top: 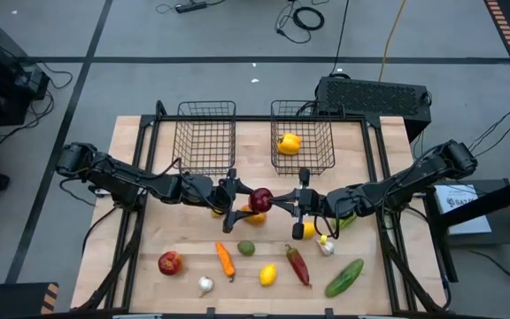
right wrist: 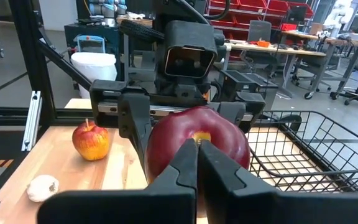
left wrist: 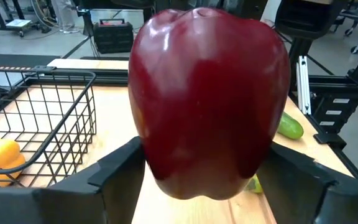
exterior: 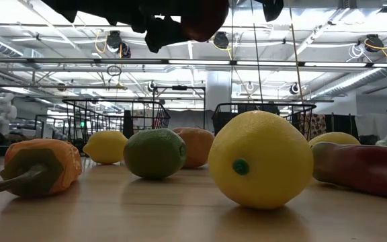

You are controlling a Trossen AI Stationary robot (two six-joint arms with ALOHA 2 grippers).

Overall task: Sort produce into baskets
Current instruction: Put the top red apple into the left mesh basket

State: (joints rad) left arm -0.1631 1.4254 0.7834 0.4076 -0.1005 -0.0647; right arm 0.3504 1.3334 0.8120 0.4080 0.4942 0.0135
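Observation:
My left gripper (top: 248, 201) is shut on a dark red apple (top: 260, 199), held in the air over the table's middle, in front of the two wire baskets. The apple fills the left wrist view (left wrist: 207, 99). My right gripper (top: 277, 203) comes from the table's right, shut, with its tips at the apple (right wrist: 194, 146). The left basket (top: 204, 133) shows nothing inside. The right basket (top: 302, 142) holds a yellow pepper (top: 288, 142). Other produce lies on the table in front. My left gripper pinches the apple's two opposite sides (left wrist: 145, 155) between its two fingers (left wrist: 120, 171). The fingers lie level and come from the table's left. The apple is lifted clear of the table. My right gripper's shut fingertips (right wrist: 188, 155) stand against the apple's yellowish hollow (right wrist: 199, 135), level, from the table's right. Whether they pinch anything there I cannot tell.
On the table's near half lie a red apple (top: 170, 262), garlic (top: 204, 285), carrot (top: 226, 259), lime (top: 247, 248), lemon (top: 268, 275), chilli (top: 297, 264), cucumber (top: 344, 276), a second garlic (top: 326, 246) and a lemon (top: 306, 229). An orange fruit (top: 253, 215) lies under the grippers.

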